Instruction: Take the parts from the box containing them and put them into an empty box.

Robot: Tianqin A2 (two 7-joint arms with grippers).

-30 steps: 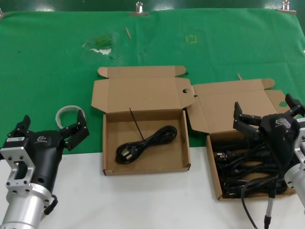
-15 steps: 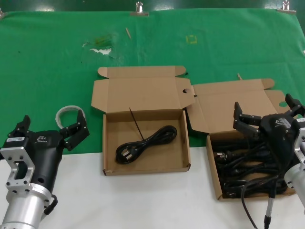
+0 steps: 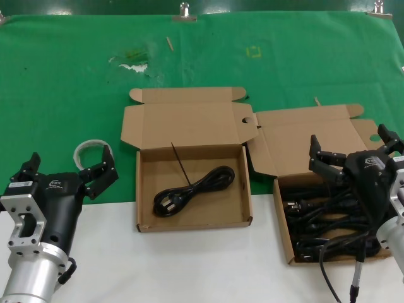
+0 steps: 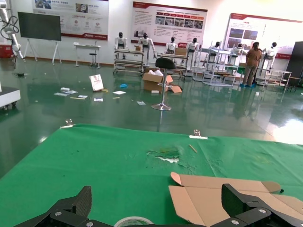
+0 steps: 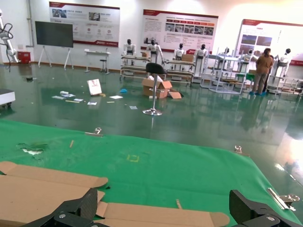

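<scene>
Hovering over the askew box containing them (image 3: 315, 218) at the right of the surface (image 3: 208, 265), right pincer (image 3: 350, 151) spread wide, grasping nothing, fingers (image 3: 322, 161) poised above the dark tangle of the parts (image 3: 322, 221) — many black cords piled against the box's cardboard walls; hinged lid (image 3: 303, 136) folded back onto the green cloth (image 3: 202, 57); seen from the right wrist view as two black fingertips (image 5: 71, 210) set far apart over tan flaps (image 5: 42, 184).

Hovering at the near left, left pincer (image 3: 66, 172) likewise released, holding nothing, fingers (image 3: 101, 173) splayed just in front of a pale ring of tape (image 3: 91, 151) lying on the cloth; shown in the left wrist view with fingertips (image 4: 71, 208) well apart and the ring (image 4: 135, 221) between them.

Sitting squarely in the middle between the two arms, the box (image 3: 192, 224) — lid folded back behind it, tan floor carrying a single looped cord (image 3: 192, 189) with its plug toward the near left corner, plus a thin black tie (image 3: 180, 165) lying diagonally beside it; straddling the edge where green cloth meets white surface.
</scene>
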